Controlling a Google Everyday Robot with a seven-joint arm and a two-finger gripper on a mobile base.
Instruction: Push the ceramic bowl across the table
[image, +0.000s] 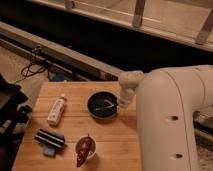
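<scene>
The ceramic bowl (103, 105) sits on the bench (120, 142) a little below the middle of the frame, toward the bench's far edge and right of its centre line. It is round, shallow and dark, with pale streaks showing inside.

The robot's white arm (175, 125) fills the right side of the frame, reaching in from the lower right. Its claw (122, 102) hangs at the bowl's right rim, touching it or just beside it; I cannot tell whether the claw is apart or together, as it is seen from behind the wrist.

Left of the bowl, near it but apart, a white bottle (57, 109) lies on its side on the bench, its cap toward the upper part of the frame. In the lower left of the bench lies a dark striped flat object (50, 138) with something blue under its lower edge. Below the bowl, near the bottom of the frame, stands 1 small cup (85, 149) with a red chili pepper in it.

Beyond the bench's far edge, in the upper left, cables (37, 65) lie on the floor.
</scene>
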